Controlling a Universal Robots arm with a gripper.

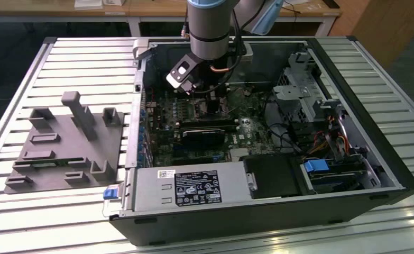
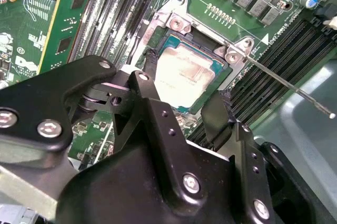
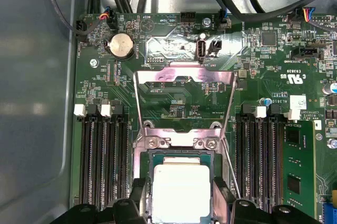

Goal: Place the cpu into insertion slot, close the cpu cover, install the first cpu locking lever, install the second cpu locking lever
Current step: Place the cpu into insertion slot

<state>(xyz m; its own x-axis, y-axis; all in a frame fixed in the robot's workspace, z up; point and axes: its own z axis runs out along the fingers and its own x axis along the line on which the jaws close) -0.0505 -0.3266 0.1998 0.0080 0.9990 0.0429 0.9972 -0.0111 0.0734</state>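
Straddling cpu (image 2: 184, 74), seated flat in slot (image 3: 181, 153) inside case (image 1: 376, 174) at exterior view's centre, with gripper (image 3: 180, 188) fingers (image 3: 138, 196) parted just beside its edges and cover (image 3: 184, 84) flipped open. Probably light, stiff, fragile underneath; best pinched by opposite edges.

Robotics lab — slatted metal bench (image 1: 86, 58) — opened computer case (image 1: 263, 222)
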